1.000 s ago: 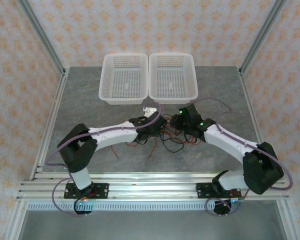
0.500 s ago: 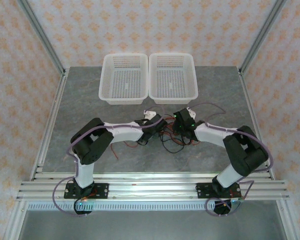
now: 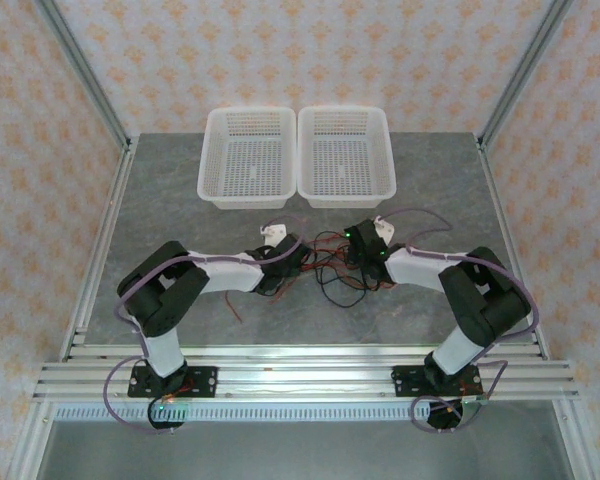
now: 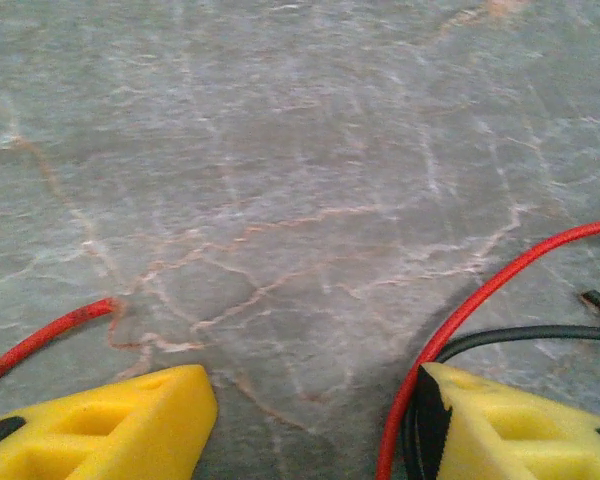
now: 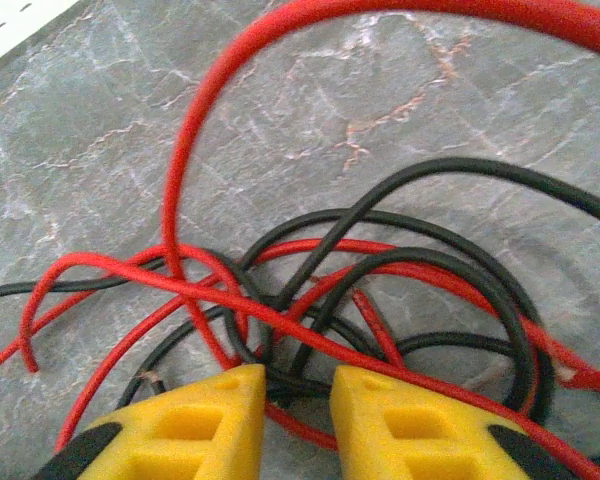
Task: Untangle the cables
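Cables [image 3: 332,268]: lay as one red-and-black tangle on the grey marbled table [image 3: 160,200], at the centre of the overhead frame, between the two grippers.
Left gripper [image 4: 310,425]: stood open over table surface, with a red and a black strand between the jaws.
Left fingers [image 4: 120,425]: yellow, set well apart in the lower corners of the left wrist frame.
Red strand [image 4: 480,300]: ran from the right edge down to just beside the right-hand finger, with a black strand [image 4: 520,335] alongside.
Right gripper [image 5: 298,400]: sat low against the tangle, lower centre of the right wrist frame, jaws nearly together with a narrow gap. Black cable crossed that gap; could not be told whether it was pinched.
Baskets [image 3: 246,165]: two, white mesh, placed side by side at upper centre of the overhead frame, beyond the tangle and apart from it.
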You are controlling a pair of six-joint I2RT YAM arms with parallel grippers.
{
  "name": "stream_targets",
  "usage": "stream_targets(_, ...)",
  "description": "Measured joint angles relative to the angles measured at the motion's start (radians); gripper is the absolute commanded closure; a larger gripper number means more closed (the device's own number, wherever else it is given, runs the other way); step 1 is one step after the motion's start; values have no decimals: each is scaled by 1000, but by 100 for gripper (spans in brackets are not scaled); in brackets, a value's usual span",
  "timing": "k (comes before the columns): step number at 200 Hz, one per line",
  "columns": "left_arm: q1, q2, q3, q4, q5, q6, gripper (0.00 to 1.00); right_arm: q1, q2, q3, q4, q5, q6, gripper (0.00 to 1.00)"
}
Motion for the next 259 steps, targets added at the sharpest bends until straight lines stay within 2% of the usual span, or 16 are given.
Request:
stream_targets(51, 19, -15, -27, 3, -22, -28, 40, -10, -44, -3, -162, 119, 8, 79)
stream_targets(58, 19, -16, -30, 5, -23, -29, 40, -14, -52, -5, -187, 132, 8, 83)
stream_targets(75, 19, -17, -36, 10, -24, -29, 40, -41, -71, -14, -228, 154, -10, 100)
stream_targets(111, 19, -38, -60, 24, -29, -33, 40, -105, -130, -40, -269, 154, -43, 100)
stream_targets(128, 26, -68, -76, -14, -44, -32, 40, -106, -182, -39, -272, 118, -80, 90)
stream_targets(146, 29, -99, -80, -125, -77, -26, 39, -106, -236, -21, -293, 61, -123, 78)
stream_targets(176, -3, -123, -13, -325, -148, -22, 37, -105, -308, 47, -363, 24, -150, 47)
stream_targets(183, -19, -125, 18, -358, -160, -17, 36, -105, -324, 55, -374, 24, -150, 42)
stream_targets(214, -100, -124, 159, -428, -181, 12, 34, -105, -349, 67, -408, 23, -162, 40)
stream_targets(259, -168, -27, 293, -391, -144, 72, 34, -105, -187, 72, -412, 5, -196, 46)
